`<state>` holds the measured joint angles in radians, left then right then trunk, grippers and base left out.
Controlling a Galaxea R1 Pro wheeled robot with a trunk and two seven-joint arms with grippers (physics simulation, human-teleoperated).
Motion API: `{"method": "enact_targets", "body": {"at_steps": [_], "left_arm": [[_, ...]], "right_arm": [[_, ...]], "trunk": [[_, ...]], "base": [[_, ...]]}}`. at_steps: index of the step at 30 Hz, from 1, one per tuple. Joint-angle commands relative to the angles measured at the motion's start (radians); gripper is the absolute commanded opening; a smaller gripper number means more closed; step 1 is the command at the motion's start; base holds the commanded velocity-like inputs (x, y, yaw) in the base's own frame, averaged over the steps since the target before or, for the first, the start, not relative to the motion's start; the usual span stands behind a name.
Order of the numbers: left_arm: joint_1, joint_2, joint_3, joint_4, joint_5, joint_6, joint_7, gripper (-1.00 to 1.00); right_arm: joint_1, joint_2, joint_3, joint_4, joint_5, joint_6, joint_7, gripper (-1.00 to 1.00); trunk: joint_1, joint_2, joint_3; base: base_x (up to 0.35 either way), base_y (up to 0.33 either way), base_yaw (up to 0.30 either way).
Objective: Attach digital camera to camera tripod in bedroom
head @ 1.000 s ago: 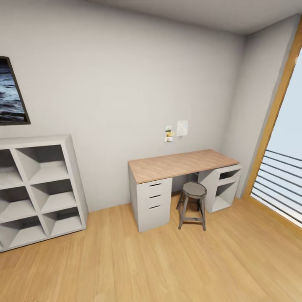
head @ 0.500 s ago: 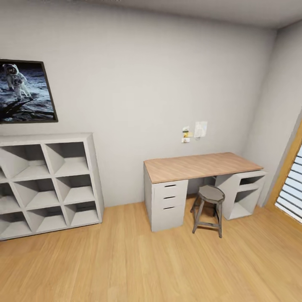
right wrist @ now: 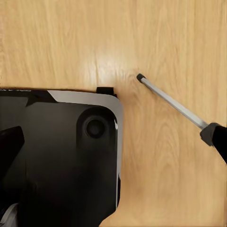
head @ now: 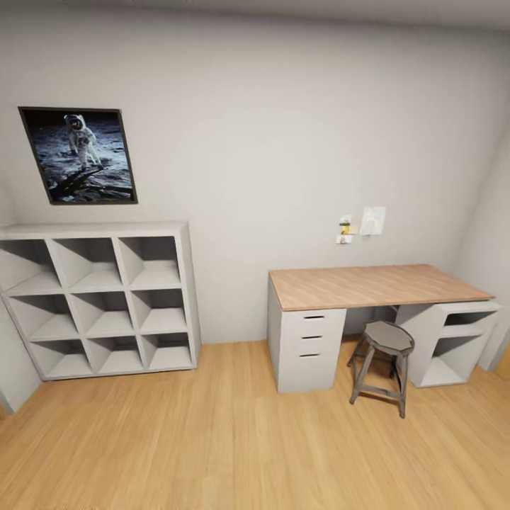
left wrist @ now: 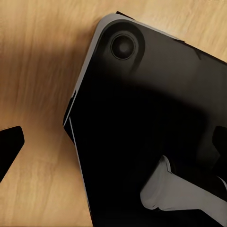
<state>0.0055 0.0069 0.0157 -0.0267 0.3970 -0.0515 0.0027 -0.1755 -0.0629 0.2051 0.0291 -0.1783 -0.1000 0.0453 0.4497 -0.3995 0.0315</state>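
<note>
The digital camera is out of view. In the right wrist view a thin silver rod with a black tip runs over the wood floor beside my black base. It looks like a leg of the camera tripod, and the rest of it is cut off. My right gripper hangs open over the base with nothing between its fingers. My left gripper is open too, above the base and floor. The head view looks into the bedroom.
A wood-topped desk with white drawers stands against the far wall at the right, with a grey stool in front of it. A white cube shelf stands at the left under an astronaut poster. Light wood floor spreads in front.
The head view has swung left: the window at the right has left the picture, and the shelf and poster have come fully in. Desk and stool themselves have not moved.
</note>
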Motion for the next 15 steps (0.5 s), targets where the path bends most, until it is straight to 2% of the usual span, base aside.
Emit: {"method": "enact_targets", "body": {"at_steps": [1, 7, 15], "left_arm": [[0.001, 0.000, 0.001, -0.001, 0.003, -0.001, 0.000, 1.00], [0.001, -0.001, 0.001, -0.001, 0.003, -0.001, 0.000, 1.00], [0.001, -0.002, 0.000, -0.001, 0.003, 0.000, 0.000, 1.00]], "right_arm": [[-0.001, 0.000, 0.008, 0.003, -0.010, -0.006, 0.005, 1.00], [-0.001, 0.000, 0.008, 0.003, -0.010, -0.006, 0.005, 1.00], [-0.001, 0.000, 0.009, 0.003, -0.011, -0.006, 0.005, 1.00]], "trunk": [[0.000, 0.000, 0.000], [0.000, 0.000, 0.000], [0.000, 0.000, 0.000]], "base": [[0.000, 0.000, 0.268], [0.000, 0.000, 0.219], [0.006, 0.000, 0.048]]}}
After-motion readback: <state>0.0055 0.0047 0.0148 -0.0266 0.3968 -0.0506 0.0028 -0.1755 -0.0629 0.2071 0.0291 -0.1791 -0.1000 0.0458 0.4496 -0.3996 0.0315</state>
